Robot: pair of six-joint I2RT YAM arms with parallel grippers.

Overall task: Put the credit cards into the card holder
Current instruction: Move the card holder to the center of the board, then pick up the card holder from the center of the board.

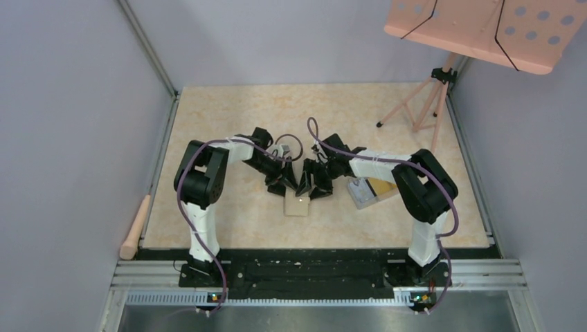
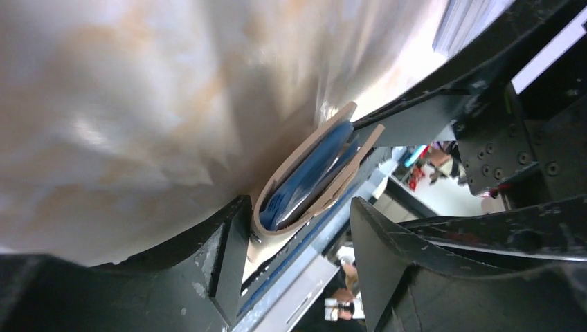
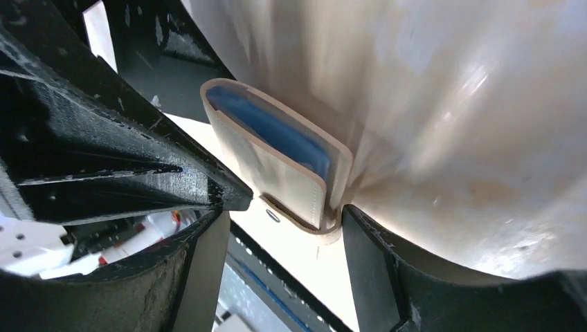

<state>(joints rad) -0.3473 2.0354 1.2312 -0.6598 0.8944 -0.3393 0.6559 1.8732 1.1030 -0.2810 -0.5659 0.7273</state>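
The card holder (image 1: 296,205) lies on the table between the two arms, a beige-tan wallet with a small snap dot. In the left wrist view the card holder (image 2: 311,173) is folded and gaping, its blue pockets showing. My left gripper (image 2: 297,207) is open around the fold; one finger (image 2: 221,256) touches it and the other stands apart. My right gripper (image 3: 284,214) is open too, with one finger (image 3: 374,263) against the card holder's (image 3: 277,159) corner. From above, the left gripper (image 1: 284,185) and right gripper (image 1: 315,187) meet over it. Golden credit cards (image 1: 379,187) lie in a clear box.
The clear plastic box (image 1: 360,195) sits just right of the grippers, under the right forearm. A pink stand (image 1: 422,104) is at the back right. A wooden handle (image 1: 135,228) lies off the table's left edge. Grey walls close in both sides.
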